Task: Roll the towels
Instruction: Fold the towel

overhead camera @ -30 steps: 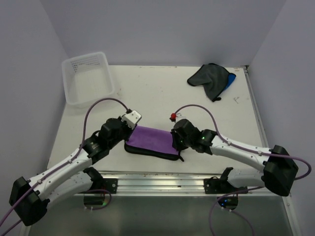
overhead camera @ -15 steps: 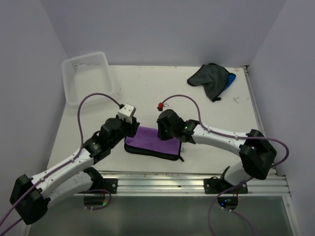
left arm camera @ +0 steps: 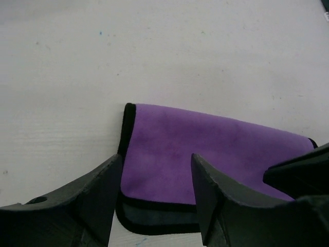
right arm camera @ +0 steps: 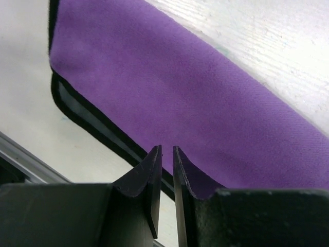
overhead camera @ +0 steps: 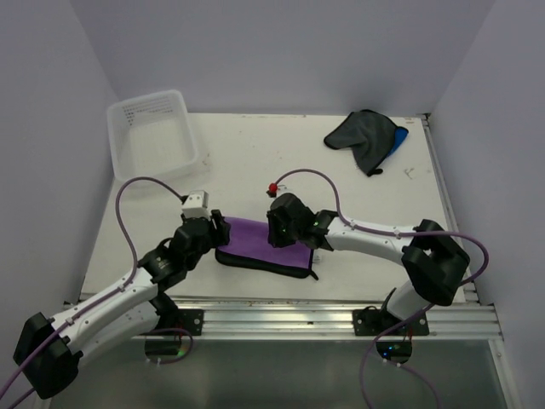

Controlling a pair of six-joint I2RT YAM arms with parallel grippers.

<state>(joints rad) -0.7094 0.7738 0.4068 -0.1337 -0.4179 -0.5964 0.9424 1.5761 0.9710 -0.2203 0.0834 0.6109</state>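
The purple towel (overhead camera: 258, 244) lies folded flat near the table's front edge, its black-trimmed lower layer showing along the near side. My left gripper (overhead camera: 220, 230) is at the towel's left end. In the left wrist view it (left arm camera: 157, 172) is open, with the purple towel (left arm camera: 205, 149) lying between and beyond its fingers, untouched. My right gripper (overhead camera: 279, 234) hovers over the towel's middle. In the right wrist view it (right arm camera: 167, 150) is open by a narrow slit over the purple towel (right arm camera: 205, 103), holding nothing. The dark grey-black towel (overhead camera: 362, 132) lies crumpled at the back right on the blue towel (overhead camera: 398, 139).
A clear plastic tub (overhead camera: 153, 136) stands at the back left corner of the white table (overhead camera: 255, 162). A metal rail (overhead camera: 272, 315) runs along the front edge. Purple cables arch above both wrists.
My left gripper has opened at the towel's left end. My right gripper has slid left from the towel's right end to its middle and parted slightly.
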